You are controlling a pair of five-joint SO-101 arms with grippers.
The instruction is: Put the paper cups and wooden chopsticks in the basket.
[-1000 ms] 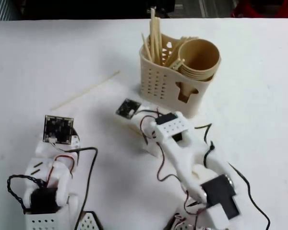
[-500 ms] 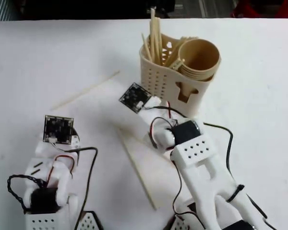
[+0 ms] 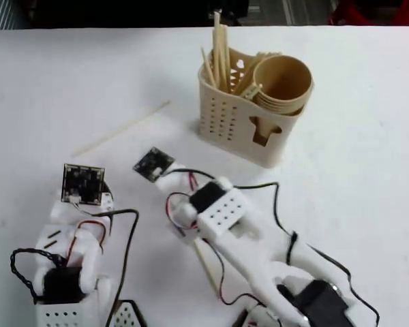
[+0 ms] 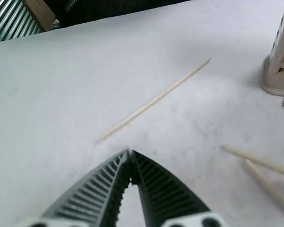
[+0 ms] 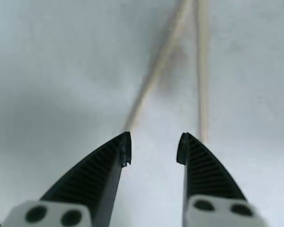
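The cream basket [image 3: 240, 121] stands at the back of the table with stacked paper cups [image 3: 283, 83] and several wooden chopsticks [image 3: 219, 53] upright in it. One chopstick [image 3: 121, 128] lies loose to its left, and in the left wrist view this chopstick [image 4: 154, 100] lies ahead of my shut left gripper [image 4: 130, 152]. My right gripper [image 5: 154, 143] is open, low over the table, with two chopsticks [image 5: 158, 66] just beyond its tips. The right arm [image 3: 221, 214] covers most of that pair, and one end [image 3: 206, 266] sticks out beneath it.
The left arm [image 3: 71, 238] sits at the near left corner. A corner of the basket [image 4: 280, 61] and the two chopsticks [image 4: 258, 161] show at the side of the left wrist view. White table surface is bare around the loose chopstick and right of the basket.
The right arm has swung away from the basket's front, leftward and nearer, and now lies over the two chopsticks. The left arm has not moved.
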